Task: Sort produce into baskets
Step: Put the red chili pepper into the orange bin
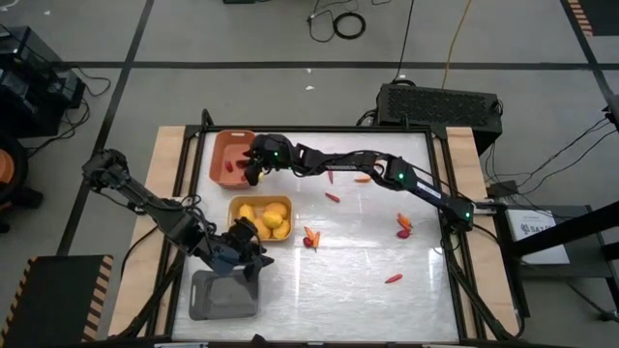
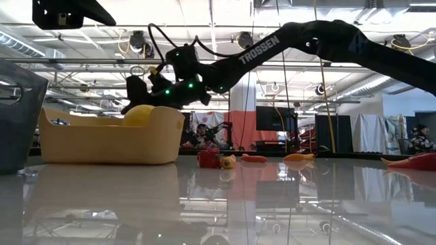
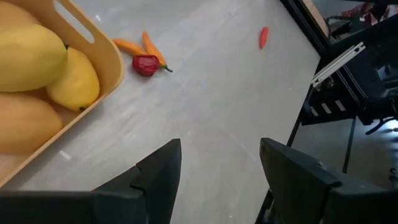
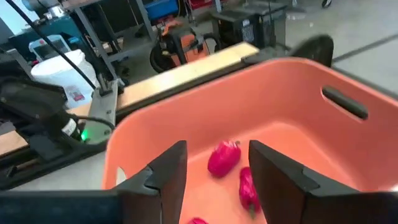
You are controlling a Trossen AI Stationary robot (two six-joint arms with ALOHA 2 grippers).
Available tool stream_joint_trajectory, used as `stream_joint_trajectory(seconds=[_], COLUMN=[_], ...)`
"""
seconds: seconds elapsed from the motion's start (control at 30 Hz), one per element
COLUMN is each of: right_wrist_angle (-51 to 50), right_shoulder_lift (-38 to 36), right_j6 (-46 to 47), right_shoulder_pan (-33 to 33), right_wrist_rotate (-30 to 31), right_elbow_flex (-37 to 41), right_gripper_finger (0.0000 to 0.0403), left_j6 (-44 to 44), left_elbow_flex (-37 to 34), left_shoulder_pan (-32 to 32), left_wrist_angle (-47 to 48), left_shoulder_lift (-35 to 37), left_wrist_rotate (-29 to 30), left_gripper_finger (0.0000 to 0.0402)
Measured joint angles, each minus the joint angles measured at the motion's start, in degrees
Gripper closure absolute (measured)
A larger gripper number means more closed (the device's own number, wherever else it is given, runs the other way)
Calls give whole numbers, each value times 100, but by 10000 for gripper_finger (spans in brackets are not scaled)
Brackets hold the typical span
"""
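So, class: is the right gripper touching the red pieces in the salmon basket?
Apart. The right wrist view shows the right gripper open above the salmon basket, with the red pieces lying on the floor below its fingers.

Dark arms (image 2: 327, 37), green lights, white TROSSEN lettering.

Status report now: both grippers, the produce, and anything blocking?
Right gripper open over salmon basket, red pieces inside. Left gripper open, empty, between yellow basket and grey basket. Loose pieces on table. No obstruction seen.

high: overhead | low: table-level | wrists: close; high/low share yellow basket (image 1: 260, 218)
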State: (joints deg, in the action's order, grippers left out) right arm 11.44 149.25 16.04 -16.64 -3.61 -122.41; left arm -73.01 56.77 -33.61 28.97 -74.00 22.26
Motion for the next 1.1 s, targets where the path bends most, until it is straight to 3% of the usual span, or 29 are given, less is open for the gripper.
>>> stream_joint_trajectory(seconds=[0.2,0.33,0.5,0.7,0.9,1.0,1.1], right_wrist_angle=[-1032,-2554,-4193,-5452,-7397,-8081,-7924], right_shoulder_lift=[-342,-676,-1150,-1789,-2458,-2966,-3871], right_j6=[-56,-575,-1269,-1566,-1539,-1493,-1209], right_shoulder_pan=[-102,-104,-56,-11,64,301,603], right_wrist_rotate=[-711,-986,-1005,-987,-930,-893,-773], right_elbow_flex=[4,0,4,2,24,589,1843], right_gripper_finger=[236,236,236,236,236,236,236], left_j6=[355,996,1899,3036,3913,4235,4597], left_elbow_flex=[2,2,2,4,4,5,4], left_shoulder_pan=[216,440,771,1155,1615,1843,1998], left_wrist_angle=[-34,-41,-5,24,-30,-45,-154], left_shoulder_lift=[31,179,467,588,602,652,662], left_wrist_rotate=[-282,-333,-379,-399,-930,-1120,-1149], left_gripper_finger=[175,175,175,175,175,175,175])
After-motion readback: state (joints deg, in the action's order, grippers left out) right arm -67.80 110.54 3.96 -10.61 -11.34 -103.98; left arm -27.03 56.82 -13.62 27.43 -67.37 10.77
